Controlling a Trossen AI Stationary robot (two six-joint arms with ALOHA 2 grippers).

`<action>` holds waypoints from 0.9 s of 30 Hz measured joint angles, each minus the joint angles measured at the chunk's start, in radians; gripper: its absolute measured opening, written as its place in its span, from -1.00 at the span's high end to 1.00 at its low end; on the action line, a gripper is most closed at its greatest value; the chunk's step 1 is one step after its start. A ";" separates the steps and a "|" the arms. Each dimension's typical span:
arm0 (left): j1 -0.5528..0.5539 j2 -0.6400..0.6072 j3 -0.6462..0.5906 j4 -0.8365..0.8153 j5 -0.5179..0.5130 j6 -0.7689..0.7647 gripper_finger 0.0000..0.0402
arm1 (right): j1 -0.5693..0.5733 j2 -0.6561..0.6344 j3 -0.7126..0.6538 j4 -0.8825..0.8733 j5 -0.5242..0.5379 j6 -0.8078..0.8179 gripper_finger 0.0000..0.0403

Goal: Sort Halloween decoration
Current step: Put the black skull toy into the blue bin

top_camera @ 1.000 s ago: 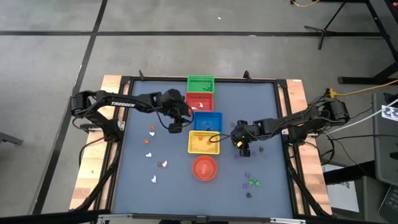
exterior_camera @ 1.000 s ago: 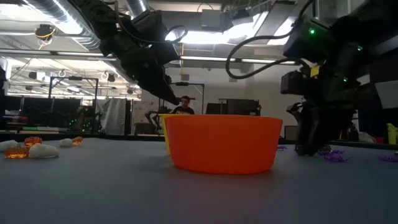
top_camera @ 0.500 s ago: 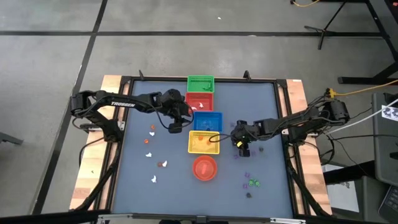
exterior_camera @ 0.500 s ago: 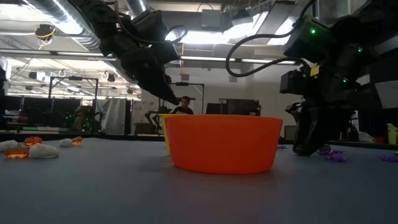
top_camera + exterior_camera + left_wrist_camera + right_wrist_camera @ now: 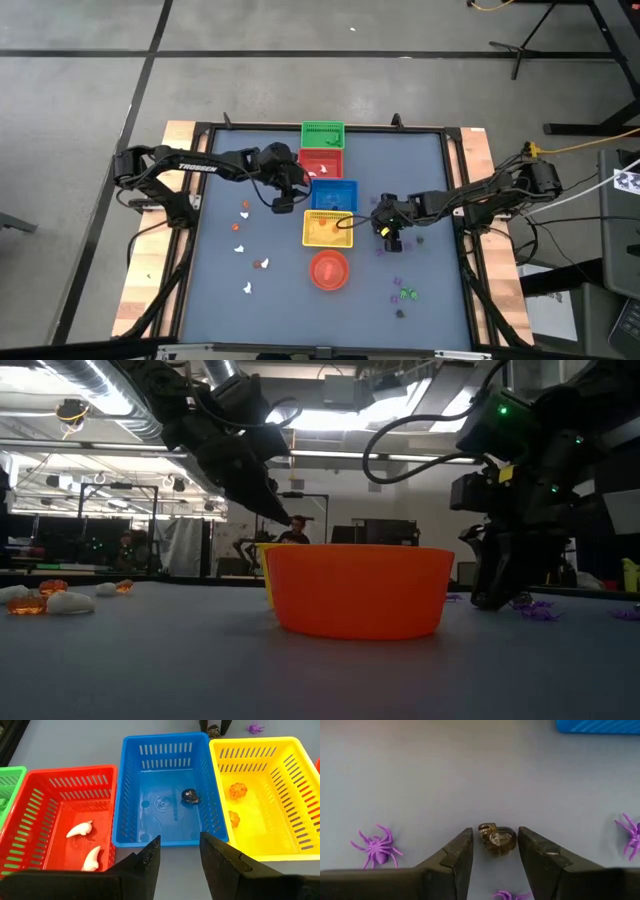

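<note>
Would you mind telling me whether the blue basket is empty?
Not empty: the blue basket holds one small dark trinket on its floor, seen in the left wrist view.

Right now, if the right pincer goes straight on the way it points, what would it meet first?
The right pincer is open, with a small dark trinket on the table between its fingertips. Probably it meets that trinket first, then the table; depth is unclear.

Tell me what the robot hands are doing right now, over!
Right gripper open, straddling a dark trinket on the table. Left gripper open, empty, over the blue basket. Nothing in the way.
</note>
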 joint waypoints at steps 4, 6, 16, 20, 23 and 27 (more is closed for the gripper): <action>0.000 0.000 0.000 0.000 0.000 0.000 0.40 | 0.000 0.000 0.000 0.001 0.000 0.000 0.39; 0.000 0.000 0.000 0.000 0.000 0.000 0.40 | 0.000 0.000 0.000 0.001 0.000 0.000 0.49; 0.000 0.000 0.000 0.000 0.000 0.001 0.40 | 0.000 0.000 0.002 0.003 0.000 0.000 0.59; 0.000 0.000 0.000 -0.001 0.000 0.001 0.40 | 0.000 0.000 0.016 -0.007 0.000 -0.004 0.56; 0.000 0.000 0.000 -0.001 0.000 0.001 0.40 | 0.000 0.000 0.053 -0.026 0.000 -0.041 0.57; 0.000 0.000 0.000 -0.001 0.000 0.001 0.40 | 0.000 0.000 0.129 -0.118 0.048 -0.108 0.58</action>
